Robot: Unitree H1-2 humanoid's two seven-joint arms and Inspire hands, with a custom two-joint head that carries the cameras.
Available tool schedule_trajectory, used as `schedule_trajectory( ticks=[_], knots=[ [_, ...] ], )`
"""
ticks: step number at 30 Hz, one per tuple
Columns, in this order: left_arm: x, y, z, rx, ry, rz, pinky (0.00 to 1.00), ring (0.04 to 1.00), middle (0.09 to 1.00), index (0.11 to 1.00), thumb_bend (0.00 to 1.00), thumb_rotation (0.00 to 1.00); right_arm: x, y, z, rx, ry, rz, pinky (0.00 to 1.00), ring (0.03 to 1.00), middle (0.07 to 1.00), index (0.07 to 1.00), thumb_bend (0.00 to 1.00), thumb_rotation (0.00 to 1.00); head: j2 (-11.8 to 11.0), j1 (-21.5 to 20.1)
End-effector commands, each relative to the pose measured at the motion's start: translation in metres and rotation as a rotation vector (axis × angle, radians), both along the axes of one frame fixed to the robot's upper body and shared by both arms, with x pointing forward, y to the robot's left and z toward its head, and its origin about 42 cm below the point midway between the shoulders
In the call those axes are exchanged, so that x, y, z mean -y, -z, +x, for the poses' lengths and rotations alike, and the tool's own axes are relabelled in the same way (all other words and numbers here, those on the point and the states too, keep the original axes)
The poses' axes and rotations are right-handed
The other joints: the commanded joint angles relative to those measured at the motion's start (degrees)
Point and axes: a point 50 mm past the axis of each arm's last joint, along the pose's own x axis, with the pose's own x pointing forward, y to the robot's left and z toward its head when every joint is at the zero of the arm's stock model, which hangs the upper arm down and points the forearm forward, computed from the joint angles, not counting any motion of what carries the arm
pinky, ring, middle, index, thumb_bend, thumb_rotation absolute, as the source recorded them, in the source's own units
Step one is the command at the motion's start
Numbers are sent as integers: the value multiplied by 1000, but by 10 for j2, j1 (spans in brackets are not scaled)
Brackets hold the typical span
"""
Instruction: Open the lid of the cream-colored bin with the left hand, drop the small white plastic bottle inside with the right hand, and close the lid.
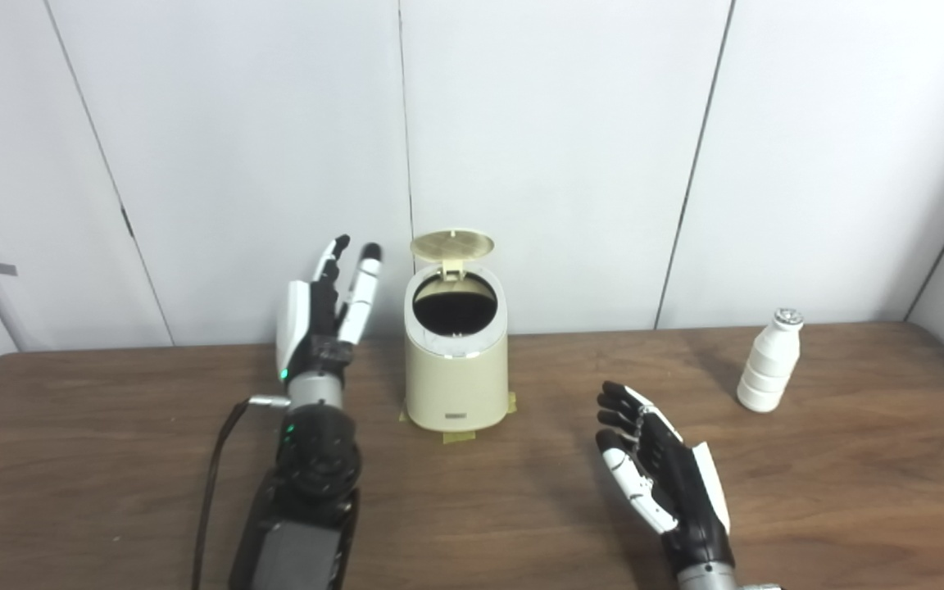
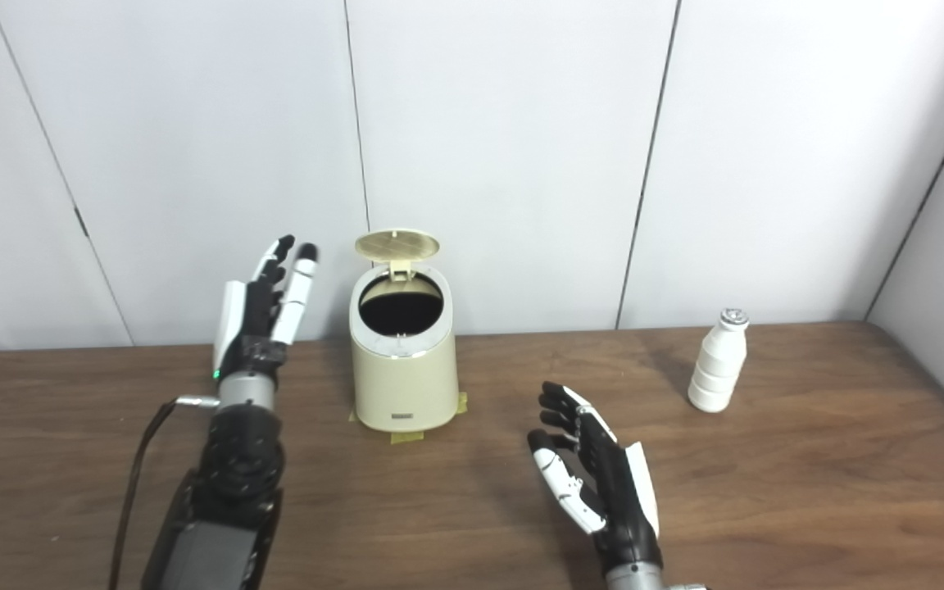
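Note:
The cream-colored bin (image 1: 456, 373) stands at the back middle of the table, its round lid (image 1: 451, 244) flipped up and the dark inside showing. My left hand (image 1: 329, 307) is raised just left of the bin, fingers straight and apart, holding nothing and clear of the lid. The small white plastic bottle (image 1: 769, 360) stands upright at the back right. My right hand (image 1: 656, 471) hovers low over the table in front, between bin and bottle, open with its fingers loosely curled and well short of the bottle.
The wooden table (image 1: 111, 459) runs to a white panelled wall close behind the bin. Yellow tape (image 1: 460, 436) marks the bin's spot. A black cable (image 1: 214, 475) hangs along my left forearm.

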Motion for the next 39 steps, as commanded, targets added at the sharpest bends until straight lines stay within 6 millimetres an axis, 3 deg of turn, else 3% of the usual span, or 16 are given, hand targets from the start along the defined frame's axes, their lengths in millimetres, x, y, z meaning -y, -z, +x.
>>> schedule_trajectory(
  ticks=[1, 2, 9, 14, 20, 27, 29, 32, 34, 36, 38, 39],
  knots=[
    [-4, -23, -7, 121, 34, -41, 830, 881, 879, 864, 247, 1000, -6, 6, -2, -1, -5, 1, 690, 784, 807, 806, 206, 629, 0, 0],
    [-8, -21, -14, 125, 48, -73, 821, 876, 875, 861, 225, 1000, -6, 6, -2, -3, -7, 7, 691, 785, 807, 806, 207, 631, 0, -2],
    [-35, 8, -58, 145, 129, -198, 780, 845, 847, 840, 180, 707, -5, 5, -2, -2, -1, 8, 696, 783, 807, 805, 214, 637, 0, -2],
    [-51, 35, -86, 125, 152, -202, 761, 822, 824, 810, 185, 686, -2, 6, -1, 0, 4, -8, 694, 784, 807, 807, 205, 650, -3, -1],
    [-64, 55, -105, 119, 142, -199, 765, 822, 816, 794, 170, 645, -1, 6, 0, 6, 8, -3, 699, 776, 802, 802, 211, 655, -3, -3],
    [-72, 67, -113, 129, 121, -230, 766, 817, 806, 781, 179, 694, 4, -8, 2, 64, 74, 29, 681, 766, 780, 779, 227, 648, -4, -12],
    [-73, 70, -114, 133, 114, -243, 765, 814, 802, 779, 192, 722, 8, -14, 3, 116, 137, 61, 615, 718, 733, 736, 223, 605, -3, -15],
    [-73, 73, -116, 135, 106, -251, 755, 811, 799, 778, 211, 752, 16, -20, 4, 204, 289, 95, 460, 540, 572, 574, 316, 429, -2, -18],
    [-73, 74, -117, 135, 106, -260, 763, 814, 802, 781, 220, 753, 23, -20, 8, 253, 354, 120, 390, 453, 490, 508, 431, 247, -2, -18],
    [-73, 75, -116, 136, 106, -262, 771, 813, 802, 783, 223, 759, 29, -19, 11, 272, 392, 147, 291, 351, 460, 498, 501, 54, -3, -26],
    [-72, 75, -116, 137, 105, -270, 776, 813, 801, 781, 220, 765, 45, -9, 17, 281, 453, 159, 267, 333, 459, 498, 517, 17, -3, -26],
    [-71, 75, -116, 137, 105, -271, 782, 815, 802, 781, 218, 771, 52, -5, 19, 282, 474, 159, 315, 383, 469, 494, 521, 11, -3, -26]
  ],
)
